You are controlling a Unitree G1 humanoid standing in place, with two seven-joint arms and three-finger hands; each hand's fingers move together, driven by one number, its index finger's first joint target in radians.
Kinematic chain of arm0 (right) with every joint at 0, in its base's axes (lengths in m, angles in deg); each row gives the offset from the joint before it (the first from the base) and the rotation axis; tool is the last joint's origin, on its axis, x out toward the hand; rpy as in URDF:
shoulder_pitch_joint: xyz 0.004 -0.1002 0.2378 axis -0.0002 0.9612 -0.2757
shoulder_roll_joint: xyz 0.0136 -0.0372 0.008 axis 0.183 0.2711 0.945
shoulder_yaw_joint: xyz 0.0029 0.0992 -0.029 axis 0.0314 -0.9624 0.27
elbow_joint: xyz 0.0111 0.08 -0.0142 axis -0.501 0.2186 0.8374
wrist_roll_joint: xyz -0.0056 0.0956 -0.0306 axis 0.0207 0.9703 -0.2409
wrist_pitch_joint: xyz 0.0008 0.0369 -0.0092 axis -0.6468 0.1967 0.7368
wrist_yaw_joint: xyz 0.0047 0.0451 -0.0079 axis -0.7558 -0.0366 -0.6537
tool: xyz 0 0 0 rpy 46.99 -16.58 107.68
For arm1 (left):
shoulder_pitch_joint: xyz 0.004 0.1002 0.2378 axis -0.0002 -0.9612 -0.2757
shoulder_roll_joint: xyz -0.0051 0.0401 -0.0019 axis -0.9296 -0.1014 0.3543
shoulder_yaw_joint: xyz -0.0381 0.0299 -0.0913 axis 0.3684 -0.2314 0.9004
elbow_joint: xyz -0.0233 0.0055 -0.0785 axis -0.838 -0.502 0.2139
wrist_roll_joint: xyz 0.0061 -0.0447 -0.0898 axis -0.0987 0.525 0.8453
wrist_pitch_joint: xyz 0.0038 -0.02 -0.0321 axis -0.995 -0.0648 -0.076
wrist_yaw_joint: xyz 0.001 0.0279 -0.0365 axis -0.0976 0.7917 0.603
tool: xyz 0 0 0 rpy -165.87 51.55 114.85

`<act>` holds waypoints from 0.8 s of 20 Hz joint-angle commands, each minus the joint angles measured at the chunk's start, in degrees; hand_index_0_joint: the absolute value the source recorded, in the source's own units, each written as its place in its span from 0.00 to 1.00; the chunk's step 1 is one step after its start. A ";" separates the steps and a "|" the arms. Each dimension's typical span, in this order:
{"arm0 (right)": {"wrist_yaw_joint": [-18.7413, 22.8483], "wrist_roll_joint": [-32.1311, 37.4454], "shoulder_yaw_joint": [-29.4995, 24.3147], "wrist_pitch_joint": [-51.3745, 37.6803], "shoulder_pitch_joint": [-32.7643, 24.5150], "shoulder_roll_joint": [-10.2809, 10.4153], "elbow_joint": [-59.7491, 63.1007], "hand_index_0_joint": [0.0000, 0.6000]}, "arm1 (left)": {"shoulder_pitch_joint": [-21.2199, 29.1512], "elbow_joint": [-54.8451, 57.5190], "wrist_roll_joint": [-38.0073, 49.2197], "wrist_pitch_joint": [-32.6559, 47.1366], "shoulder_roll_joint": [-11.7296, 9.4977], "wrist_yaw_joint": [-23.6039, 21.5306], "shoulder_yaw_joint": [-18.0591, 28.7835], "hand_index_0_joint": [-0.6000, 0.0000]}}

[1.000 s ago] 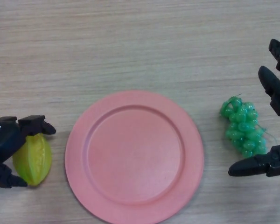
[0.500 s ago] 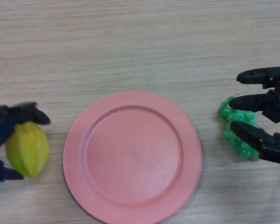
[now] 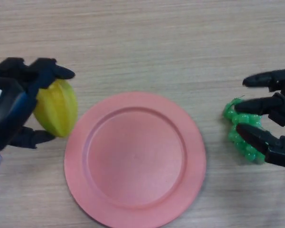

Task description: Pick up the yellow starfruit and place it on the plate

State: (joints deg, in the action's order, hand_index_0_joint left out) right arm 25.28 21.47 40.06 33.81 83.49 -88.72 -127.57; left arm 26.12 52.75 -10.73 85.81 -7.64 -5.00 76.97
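Note:
The yellow starfruit (image 3: pixel 57 108) is held in my left hand (image 3: pixel 12 107), whose fingers and thumb curl round it. It hangs raised at the left, next to the pink plate's (image 3: pixel 135 159) upper-left rim. The plate lies in the middle of the wooden table with nothing on it. My right hand (image 3: pixel 275 121) is at the right edge with fingers nearly closed over a bunch of green grapes (image 3: pixel 241 135).
The green grapes lie on the table just right of the plate, partly covered by the right hand's fingers. The wooden table (image 3: pixel 142 42) stretches bare behind the plate.
My left hand has lifted the starfruit and moved it up and right, toward the plate's rim. My right hand closed over the grapes and has since stayed still.

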 commanded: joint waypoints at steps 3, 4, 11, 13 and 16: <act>1.16 2.98 -3.30 -8.53 -1.13 -1.11 -3.67 0.00 | -5.92 11.76 9.77 -10.47 3.07 28.89 -4.68 0.00; 1.17 3.20 -3.44 -8.17 -1.25 -1.18 -3.89 0.00 | -6.39 11.70 8.57 -11.58 3.40 29.55 -5.44 0.00; 0.41 2.81 -3.74 -8.48 -0.41 -0.93 -3.80 0.00 | -2.86 5.85 8.61 -9.98 5.17 13.89 -8.11 0.50; 0.67 2.10 -2.83 -9.57 -0.62 -0.84 -2.99 0.00 | -2.97 5.40 7.75 -9.12 5.34 9.13 -8.75 0.90; 0.96 1.38 -1.89 -10.58 -1.41 -0.93 -1.94 0.00 | -2.00 6.46 9.04 -9.66 5.84 2.93 -8.12 1.00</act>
State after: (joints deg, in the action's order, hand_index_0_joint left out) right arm 25.40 21.44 39.67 32.61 83.26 -88.67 -127.03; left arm 22.88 55.71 -4.57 71.31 -1.01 1.26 66.26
